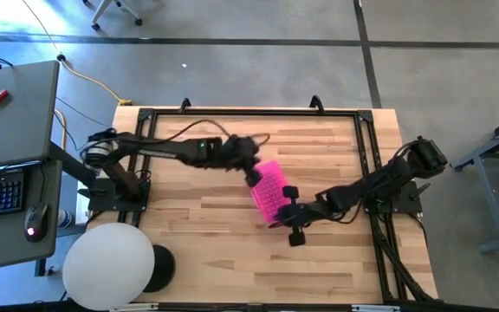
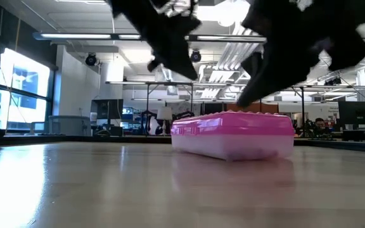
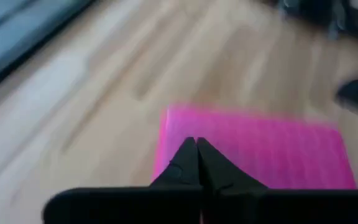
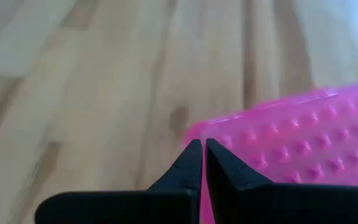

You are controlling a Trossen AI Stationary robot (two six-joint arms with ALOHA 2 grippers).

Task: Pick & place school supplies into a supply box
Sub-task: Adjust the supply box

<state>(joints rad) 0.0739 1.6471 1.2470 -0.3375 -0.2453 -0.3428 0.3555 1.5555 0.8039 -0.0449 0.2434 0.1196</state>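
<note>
**Box closed, both grippers at its ends**

You have the box [image 1: 269, 194] lying flat near the middle of the table [image 1: 206, 251], pink lid down over its clear base, as the low view shows. No pens, pencils or scissors show anywhere on the wood, so I judge they are already inside, though the pictures cannot prove it: the lid hides whatever is in there.

Your left gripper [image 1: 253, 177] sits at the box's far end, the one nearer the back rail, and your right gripper [image 1: 289, 212] sits at the near end. In the low view the right one hangs just above the lid, the left well above it. Each wrist camera looks down on pink plastic past its own fingers, and in both the fingers are pressed together, tips meeting with nothing between them: left [image 3: 196, 149], right [image 4: 202, 151].

That pose makes sense for a lid job rather than a pick. Closed tips give you a firm point for pressing or steadying, and one arm at each end spreads the push so the box does not tip or skate across the smooth wood. Whether the right tip actually touches the lid, I cannot tell.

If you mean to finish here, check that the lid sits level along its length; from table height it looks seated.
</note>
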